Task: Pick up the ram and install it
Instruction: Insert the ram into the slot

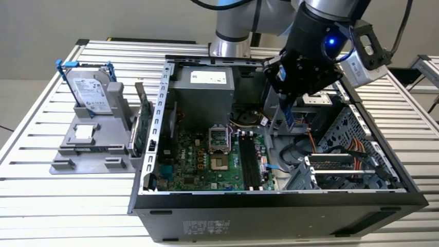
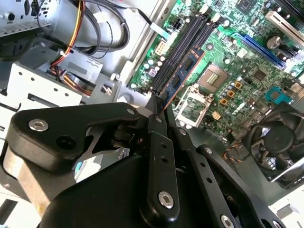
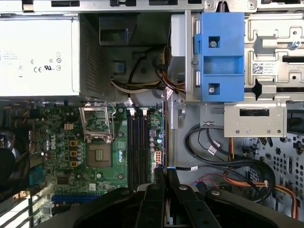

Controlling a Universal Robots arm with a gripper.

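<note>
The thin bluish-green ram stick with dark chips (image 2: 183, 71) is held clamped in the black pincer (image 2: 156, 105), above the open dark tower case (image 1: 274, 206) on the slatted metal bench (image 1: 41, 180). In the exterior view its long axis hangs nearly upright (slightly tilted), pointing down toward the green motherboard (image 1: 199, 164) and its black memory slots (image 1: 250, 164). White labels are seen; their print is left unread.

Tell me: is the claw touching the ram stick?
Touching. In the second wrist view the claw is shut on the ram stick, which juts from its tips above the green board.
</note>
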